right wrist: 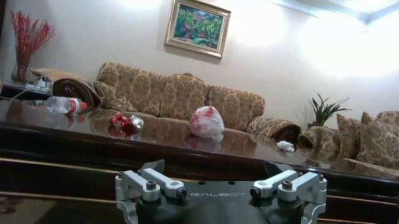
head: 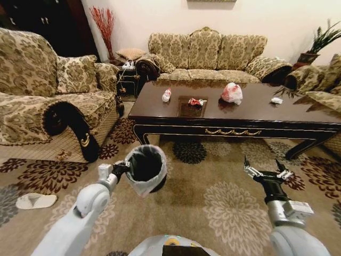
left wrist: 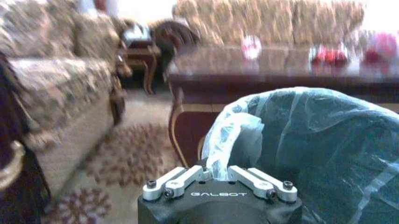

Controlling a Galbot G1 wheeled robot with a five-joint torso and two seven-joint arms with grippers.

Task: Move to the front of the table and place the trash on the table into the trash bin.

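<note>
Four trash items lie on the bench, none yet binned: bottle toward the left end, can on the central inlay, bag bundle right of centre, paper wad further right.

Left tool is clamped on the liner edge of the trash bin, which it holds off the carpet in front of the bench, mouth tipped toward the head camera. The left wrist view confirms the grip: fingers pinch the liner.

Right tool hangs empty, spread wide, over the carpet short of the bench's near edge.

Key relation: all trash lies ahead of and beyond the right tool, across the bench front. The paper wad and bag bundle sit nearest its side; the bottle is farthest, on the left arm's side. Bottle's long axis appears to run roughly away from the robot.

Judgement: base seems short of reach; free right arm is the picking arm.
</note>
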